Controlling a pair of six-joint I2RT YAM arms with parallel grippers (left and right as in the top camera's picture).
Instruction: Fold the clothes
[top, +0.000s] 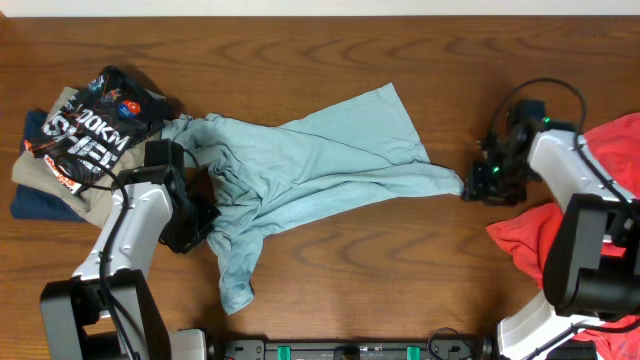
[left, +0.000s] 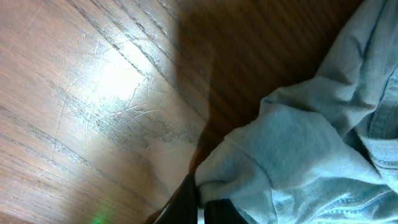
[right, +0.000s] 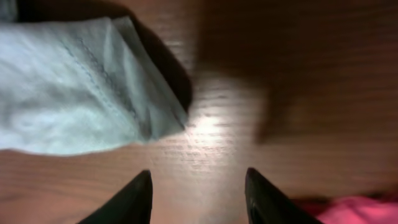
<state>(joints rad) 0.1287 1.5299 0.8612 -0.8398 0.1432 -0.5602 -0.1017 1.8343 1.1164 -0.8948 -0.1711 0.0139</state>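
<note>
T-shirt (top: 320, 160), pale blue-grey and plain, lies unfolded and rumpled across the middle of the table (top: 300, 50). It runs from the left gripper (top: 203, 217) to the right gripper (top: 470, 190). One broad panel is flung up toward the far edge. A narrow part trails down toward the near edge. Bunched folds gather at its left end.

Left gripper: jaws together, clamped on a fold of the T-shirt. The left wrist view shows the dark fingertips (left: 189, 196) at the bottom edge. The cloth (left: 311, 143) rises from between them and spreads to the right. Bare wood (left: 74, 93) fills the rest of that view.

Right gripper (right: 198, 175): jaws apart, holding nothing. In the right wrist view both fingers (right: 134, 199) stand over bare table (right: 249, 137). A stitched, hemmed corner of the T-shirt (right: 62, 87) lies flat ahead and to the left. It is clear of the gap between the fingers. The overhead view puts this gripper just beside the shirt's right tip.

Red garment (top: 525, 240): coral, crumpled, at the right edge of the table, partly under the right arm. A pink-red patch (right: 354, 208) shows at the bottom right of the right wrist view. It is apart from the T-shirt.

Pile (top: 85, 135): at far left, a black printed garment on top of beige and navy ones, just beside the T-shirt's left end.
</note>
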